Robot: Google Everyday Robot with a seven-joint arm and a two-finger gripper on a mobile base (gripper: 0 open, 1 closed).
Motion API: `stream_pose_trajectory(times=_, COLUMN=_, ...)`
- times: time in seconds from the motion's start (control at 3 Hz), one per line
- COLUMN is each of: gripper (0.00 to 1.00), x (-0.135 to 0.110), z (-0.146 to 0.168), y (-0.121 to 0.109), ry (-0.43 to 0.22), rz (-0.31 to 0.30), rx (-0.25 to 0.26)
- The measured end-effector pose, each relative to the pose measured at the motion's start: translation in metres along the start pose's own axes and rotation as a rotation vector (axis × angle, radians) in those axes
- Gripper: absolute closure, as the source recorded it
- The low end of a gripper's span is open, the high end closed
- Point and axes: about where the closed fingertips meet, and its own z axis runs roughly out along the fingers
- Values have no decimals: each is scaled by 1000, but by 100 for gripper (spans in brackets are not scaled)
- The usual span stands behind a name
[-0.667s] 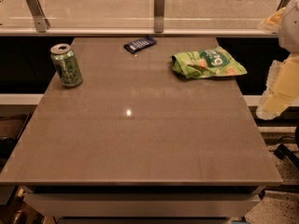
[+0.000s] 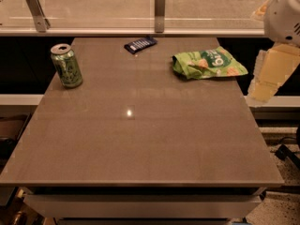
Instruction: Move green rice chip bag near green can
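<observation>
The green rice chip bag [image 2: 208, 63] lies flat on the far right part of the table, light green with a dark green logo and orange chip pictures. The green can [image 2: 66, 65] stands upright near the table's far left edge, well apart from the bag. My gripper [image 2: 268, 75] hangs off the table's right edge, pale yellow under the white arm [image 2: 284, 14], just right of the bag and not touching it.
A small dark blue wrapper [image 2: 140, 44] lies at the table's far edge between can and bag. The brown table [image 2: 140, 139] has a glass barrier with metal posts [image 2: 160, 9] behind it. A drop-off borders both sides.
The gripper and arm have shifted slightly up and to the left at the right edge. The bag, can and wrapper have not moved.
</observation>
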Motion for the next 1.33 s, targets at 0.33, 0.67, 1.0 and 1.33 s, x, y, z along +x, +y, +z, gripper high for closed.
stream_pose_trajectory(times=0.33, gripper=0, x=-9, z=9, y=-23, ry=45, rz=-11, rx=26)
stream_pose_trajectory(times=0.67, gripper=0, x=-16, z=18, y=-43, ry=89, rz=-32, rx=42)
stream_pose_trajectory(times=1.0, gripper=0, x=-21, z=25, y=-62, ry=113, rz=-57, rx=67)
stream_pose_trajectory(times=1.33, gripper=0, x=-23, z=27, y=-82, ry=116, rz=-80, rx=91)
